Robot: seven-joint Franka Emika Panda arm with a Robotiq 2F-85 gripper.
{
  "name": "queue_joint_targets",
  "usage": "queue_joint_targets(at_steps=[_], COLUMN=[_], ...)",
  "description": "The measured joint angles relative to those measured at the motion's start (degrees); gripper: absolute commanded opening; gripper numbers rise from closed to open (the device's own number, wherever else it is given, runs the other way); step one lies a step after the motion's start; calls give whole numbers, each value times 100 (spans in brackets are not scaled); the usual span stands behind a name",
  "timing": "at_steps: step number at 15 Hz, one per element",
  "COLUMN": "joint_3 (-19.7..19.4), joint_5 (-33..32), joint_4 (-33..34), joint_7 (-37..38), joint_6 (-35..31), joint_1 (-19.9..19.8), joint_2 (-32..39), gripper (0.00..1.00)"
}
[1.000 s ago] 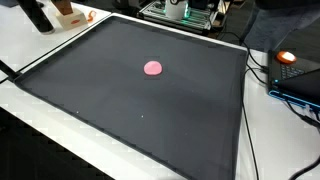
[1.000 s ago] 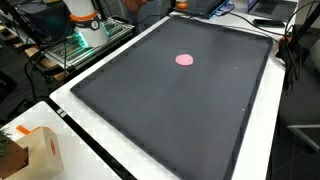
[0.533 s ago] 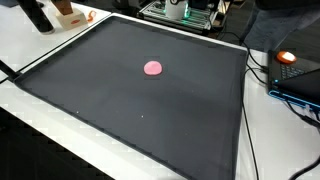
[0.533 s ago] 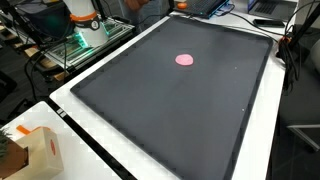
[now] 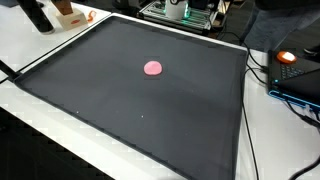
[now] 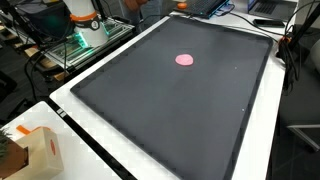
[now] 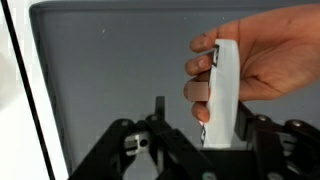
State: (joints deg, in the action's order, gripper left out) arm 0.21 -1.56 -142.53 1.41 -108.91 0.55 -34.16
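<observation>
Seen in both exterior views: pink disc (image 5: 153,68) lying flat on dark mat (image 5: 90,105). Seen in an exterior view: cardboard box (image 6: 40,150) off the mat's corner, well apart from the disc.

Seen in wrist view: gripper (image 7: 200,125) with jaws standing apart, clamping nothing. White block (image 7: 226,95) upright between them, pinched by a person's hand (image 7: 265,60) above the mat. Cannot tell whether block touches either finger.
</observation>
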Motion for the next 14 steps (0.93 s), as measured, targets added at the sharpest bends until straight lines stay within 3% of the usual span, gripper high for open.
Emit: queue_joint_targets(at_steps=[3, 5, 14], joint_3=[0, 0, 0], joint_5=[0, 0, 0], joint_4=[-1, -1, -1], joint_7=[0, 0, 0], joint_6=[0, 0, 0], joint_1=[0, 0, 0], joint_2=[0, 0, 0], gripper=[11, 0, 4])
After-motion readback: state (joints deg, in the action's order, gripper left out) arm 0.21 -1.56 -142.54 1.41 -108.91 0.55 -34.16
